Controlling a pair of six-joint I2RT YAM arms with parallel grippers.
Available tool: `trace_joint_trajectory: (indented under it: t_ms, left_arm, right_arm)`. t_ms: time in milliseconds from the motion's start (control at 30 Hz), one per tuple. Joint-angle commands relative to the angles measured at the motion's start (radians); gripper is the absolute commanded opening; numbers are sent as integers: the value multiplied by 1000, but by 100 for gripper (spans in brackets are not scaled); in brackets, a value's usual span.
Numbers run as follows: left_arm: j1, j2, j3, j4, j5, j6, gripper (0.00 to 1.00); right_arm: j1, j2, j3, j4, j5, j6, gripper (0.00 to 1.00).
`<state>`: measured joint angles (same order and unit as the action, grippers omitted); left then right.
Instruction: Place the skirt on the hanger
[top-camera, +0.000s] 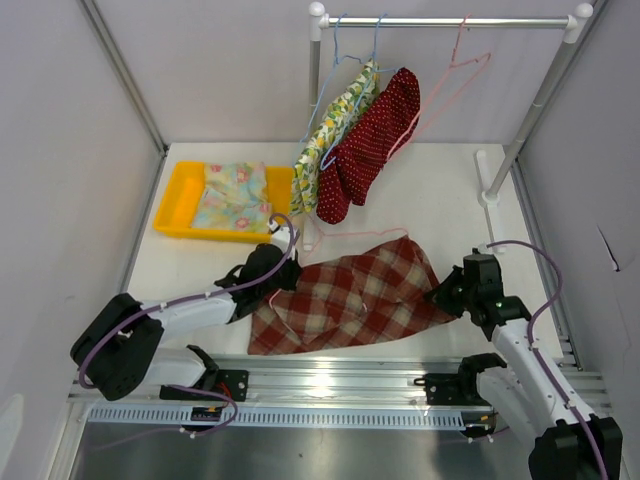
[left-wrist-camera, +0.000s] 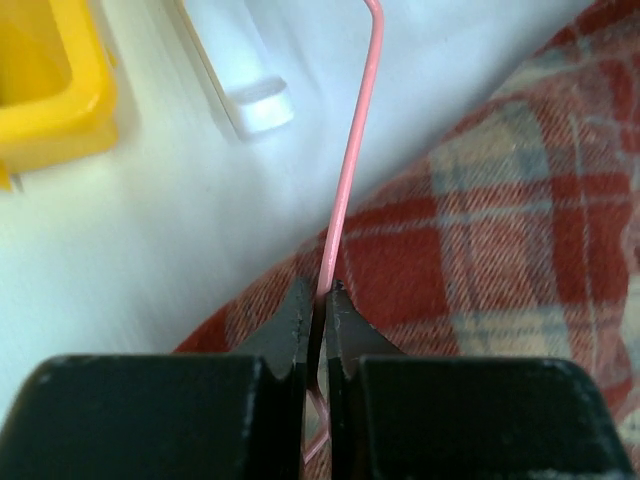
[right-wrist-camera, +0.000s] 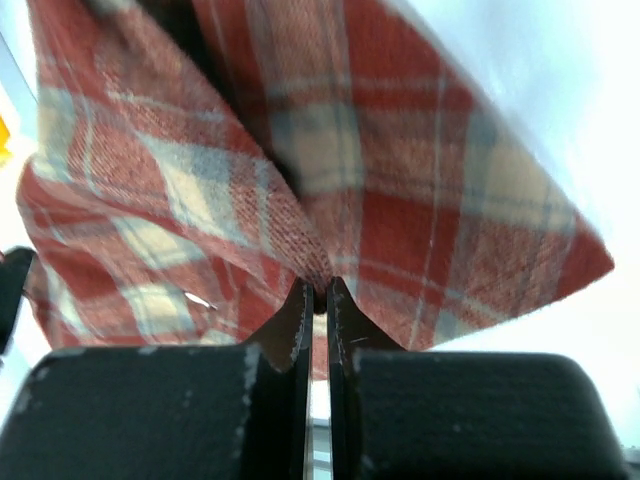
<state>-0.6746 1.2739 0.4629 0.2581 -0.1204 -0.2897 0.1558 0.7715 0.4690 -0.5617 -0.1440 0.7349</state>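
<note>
The red plaid skirt (top-camera: 350, 295) lies flat on the white table between both arms. A pink wire hanger (top-camera: 352, 234) lies partly under its far edge. My left gripper (top-camera: 283, 283) sits at the skirt's left side, shut on the hanger's thin wire (left-wrist-camera: 350, 160), which runs up out of the jaws (left-wrist-camera: 320, 290) over the plaid cloth (left-wrist-camera: 480, 230). At the skirt's right corner my right gripper (top-camera: 440, 293) is shut on a pinch of the cloth (right-wrist-camera: 300, 150), which bunches just above its tips (right-wrist-camera: 318, 287).
A yellow tray (top-camera: 175, 195) holding a floral cloth (top-camera: 232, 195) stands at the back left. Behind the skirt, a rail (top-camera: 450, 20) carries a yellow floral garment (top-camera: 335, 130), a red dotted garment (top-camera: 375, 140) and an empty pink hanger (top-camera: 460, 70). The rack's white foot (top-camera: 487, 180) is at the right.
</note>
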Motion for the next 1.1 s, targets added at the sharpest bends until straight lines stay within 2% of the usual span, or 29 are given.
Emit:
trace_joint_trajectory:
  t_ms: [0, 200, 367, 500, 567, 667, 767, 800, 867, 900, 933, 967, 1067]
  left_arm:
    - [40, 18, 91, 115, -162, -83, 10]
    - [52, 45, 152, 84, -185, -55, 10]
    - [66, 42, 141, 72, -191, -54, 9]
    - [73, 41, 143, 72, -168, -58, 19]
    - [73, 44, 143, 72, -170, -60, 20]
    - [75, 58, 166, 58, -170, -63, 15]
    - [75, 62, 174, 56, -153, -69, 0]
    - [75, 61, 172, 56, -142, -71, 0]
    - [75, 45, 157, 72, -124, -65, 0]
    - [75, 41, 149, 85, -116, -63, 0]
    - [75, 32, 139, 92, -101, -62, 0]
    - [75, 25, 134, 96, -90, -57, 0]
    - [75, -7, 99, 134, -56, -45, 0]
  right_arm:
    - [37, -5, -32, -43, 64, 26, 0]
    - [37, -14, -73, -38, 84, 24, 0]
    - [47, -6, -95, -14, 70, 35, 0]
    - [155, -14, -108, -6, 92, 87, 0]
    - [212, -27, -115, -9, 136, 118, 0]
    - [293, -34, -115, -41, 196, 152, 0]
    - [295, -37, -105, -58, 231, 144, 2]
    - [295, -37, -105, -55, 233, 144, 6]
    - [297, -38, -101, -40, 224, 135, 22]
    - [298, -44, -98, -38, 219, 130, 35]
    - [304, -49, -84, -44, 224, 126, 42]
    - [317, -55, -73, -53, 236, 123, 56]
    - [355, -69, -27, -84, 287, 113, 70]
